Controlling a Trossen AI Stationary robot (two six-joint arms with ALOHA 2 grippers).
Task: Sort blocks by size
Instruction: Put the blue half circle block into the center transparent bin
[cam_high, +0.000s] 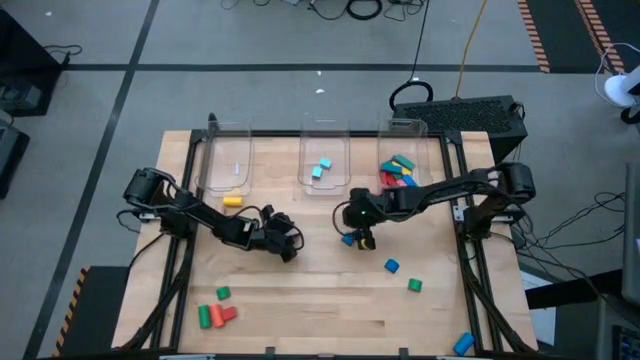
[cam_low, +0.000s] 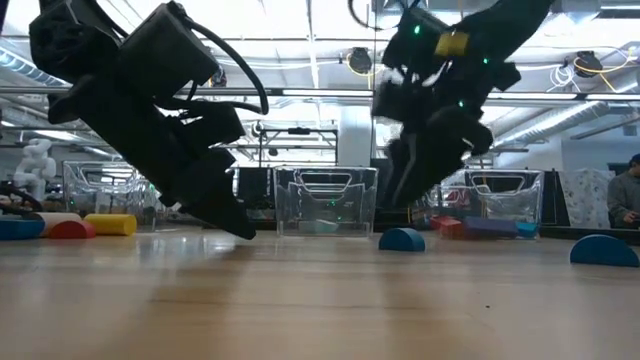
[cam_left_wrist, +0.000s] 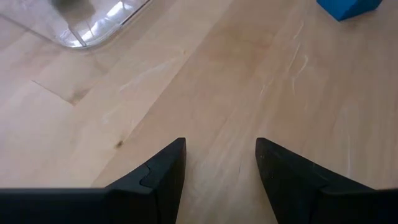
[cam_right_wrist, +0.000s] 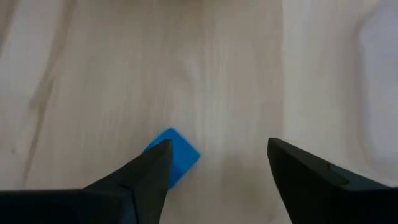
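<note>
- Two tools work low over the wooden desk (cam_high: 330, 310), each with its jaws parted and nothing held between them.
- Right tool (cam_high: 361, 240) hangs near the desk's middle, pointing down; a small blue block (cam_right_wrist: 176, 155) lies on the wood just beside one of its fingers (cam_right_wrist: 146, 177), partly hidden by that finger, and not gripped.
- Left tool (cam_high: 290, 247) sits well apart from the right one, its fingers (cam_left_wrist: 165, 171) spread over bare wood with nothing between them; the same blue block shows ahead of it in the left wrist view.
- Behind both tools stand three clear bins: the left bin (cam_high: 226, 150) looks empty, with a yellow block (cam_high: 232, 200) just in front of it; the middle bin (cam_high: 322, 150) holds light-blue cubes (cam_high: 320, 168); the right bin (cam_high: 402, 140) holds a mixed pile of long bars (cam_high: 397, 172).
- On the near side of the right tool lie a blue cylinder (cam_high: 391, 265) and a green cube (cam_high: 414, 285); another blue block (cam_high: 462, 343) rests far off at the desk's corner.
- On the near side of the left tool sits a green and red cluster (cam_high: 215, 312) of blocks.
</note>
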